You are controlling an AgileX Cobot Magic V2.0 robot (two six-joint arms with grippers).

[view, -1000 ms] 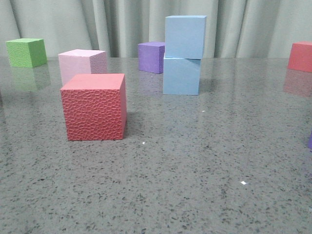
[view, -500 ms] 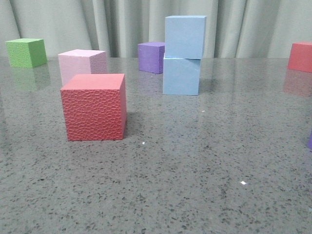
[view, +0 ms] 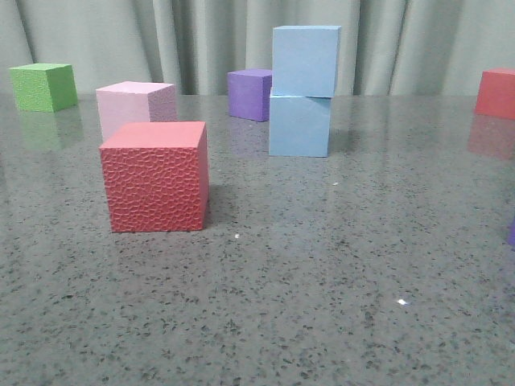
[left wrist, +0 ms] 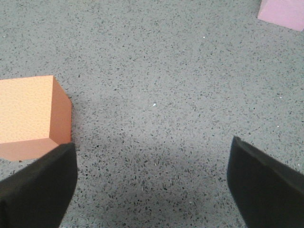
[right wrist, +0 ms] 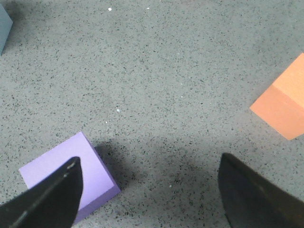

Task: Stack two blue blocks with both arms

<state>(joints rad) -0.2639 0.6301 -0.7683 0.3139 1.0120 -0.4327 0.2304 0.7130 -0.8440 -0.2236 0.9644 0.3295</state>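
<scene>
Two pale sky-blue blocks stand stacked at the middle back of the table in the front view. The upper block [view: 305, 60] rests on the lower block [view: 299, 125], turned slightly on it. No gripper touches them, and neither gripper shows in the front view. My left gripper [left wrist: 151, 161] is open and empty above bare table. My right gripper [right wrist: 149, 164] is open and empty above bare table. A grey-blue block corner [right wrist: 4, 21] shows at the edge of the right wrist view.
A textured red cube [view: 155, 175] stands front left. A pale pink cube [view: 134, 107], a green cube [view: 43, 86], a purple cube [view: 249, 93] and a second red cube [view: 496, 92] stand further back. Another purple cube [right wrist: 71, 173] lies by my right gripper.
</scene>
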